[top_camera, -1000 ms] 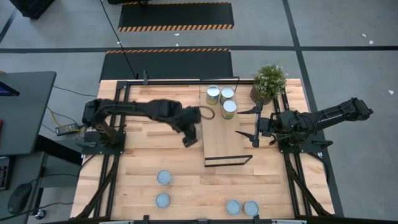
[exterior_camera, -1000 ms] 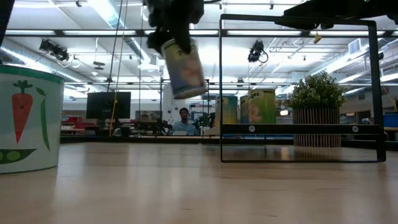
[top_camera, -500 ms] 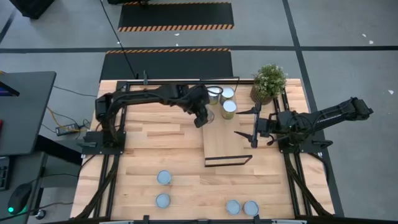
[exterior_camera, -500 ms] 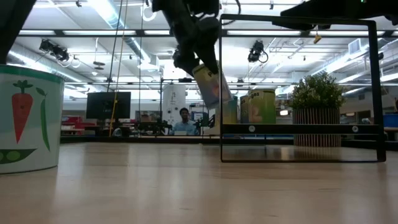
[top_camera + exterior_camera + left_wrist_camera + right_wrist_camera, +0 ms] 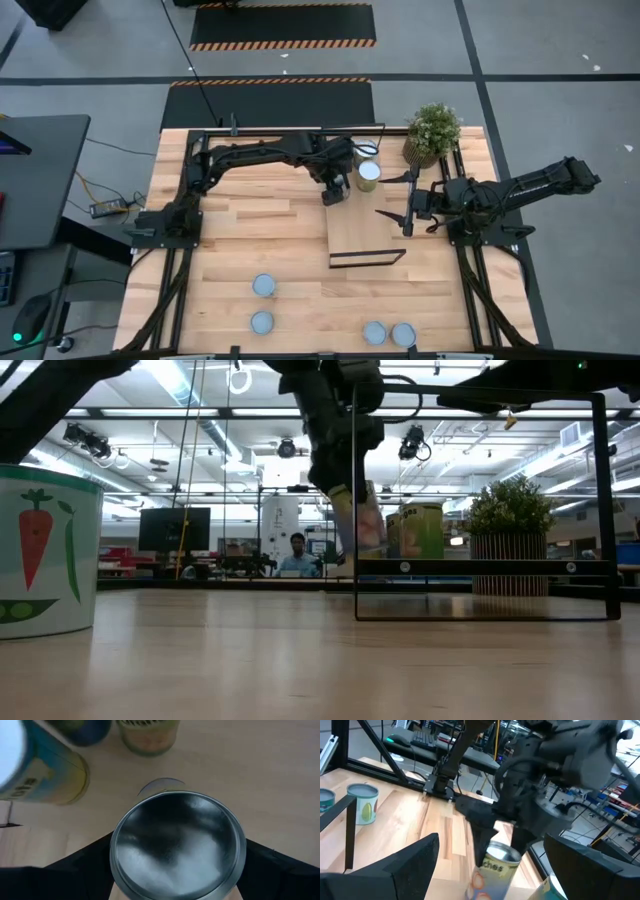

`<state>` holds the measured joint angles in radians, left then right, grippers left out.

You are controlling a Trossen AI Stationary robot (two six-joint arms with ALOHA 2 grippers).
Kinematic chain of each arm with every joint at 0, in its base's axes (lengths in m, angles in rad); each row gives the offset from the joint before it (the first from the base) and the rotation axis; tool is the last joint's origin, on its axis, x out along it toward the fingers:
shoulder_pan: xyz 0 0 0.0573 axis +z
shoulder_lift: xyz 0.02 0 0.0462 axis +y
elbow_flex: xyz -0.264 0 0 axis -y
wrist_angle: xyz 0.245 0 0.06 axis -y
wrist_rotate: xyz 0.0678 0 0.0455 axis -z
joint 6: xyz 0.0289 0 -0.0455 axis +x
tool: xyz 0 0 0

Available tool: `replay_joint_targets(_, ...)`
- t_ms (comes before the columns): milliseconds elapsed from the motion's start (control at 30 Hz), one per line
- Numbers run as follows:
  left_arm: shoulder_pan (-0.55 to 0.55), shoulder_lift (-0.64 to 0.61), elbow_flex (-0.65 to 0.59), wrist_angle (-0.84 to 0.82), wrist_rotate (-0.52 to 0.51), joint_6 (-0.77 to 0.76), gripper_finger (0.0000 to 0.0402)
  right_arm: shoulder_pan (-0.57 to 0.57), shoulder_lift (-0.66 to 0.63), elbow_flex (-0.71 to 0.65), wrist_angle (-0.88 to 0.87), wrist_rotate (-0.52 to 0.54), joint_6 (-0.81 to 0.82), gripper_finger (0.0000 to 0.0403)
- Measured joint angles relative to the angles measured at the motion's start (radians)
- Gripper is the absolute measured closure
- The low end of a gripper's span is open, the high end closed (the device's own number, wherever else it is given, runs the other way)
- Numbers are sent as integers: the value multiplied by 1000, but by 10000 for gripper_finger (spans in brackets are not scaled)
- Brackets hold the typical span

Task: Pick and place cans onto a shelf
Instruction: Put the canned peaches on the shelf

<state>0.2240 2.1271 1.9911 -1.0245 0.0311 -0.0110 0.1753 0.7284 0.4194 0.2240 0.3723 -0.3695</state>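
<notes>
We see three cans [image 5: 368, 172] standing on the shelf [image 5: 365, 235] toward twelve o'clock; our left gripper [image 5: 337, 187] clamps a fourth can [image 5: 358, 520] just above it. Four cans [image 5: 264, 285] wait on the surface toward six o'clock; the right gripper [image 5: 406, 208] idles, jaws open.

The light-wood surface [image 5: 250, 235] carries the shelf [image 5: 362, 238] toward its right half, a potted plant [image 5: 432, 130] at the far right corner and four cans [image 5: 263, 285] standing along its near edge, while three more cans [image 5: 368, 175] stand on the shelf's far end.
</notes>
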Motion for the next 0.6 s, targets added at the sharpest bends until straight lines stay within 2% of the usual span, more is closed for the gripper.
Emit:
replay_joint_targets(133, -1, 3, -2, -1, 0, 71, 74, -1, 0, 0, -1, 1, 0, 35)
replay_joint_targets(367, -9, 7, -2, 4, 0, 110, 73, -2, 0, 0, -1, 1, 0, 35)
replay_joint_targets(600, -11, 42, -3, -16, 2, 131, 50, -2, 0, 0, -1, 1, 4, 35)
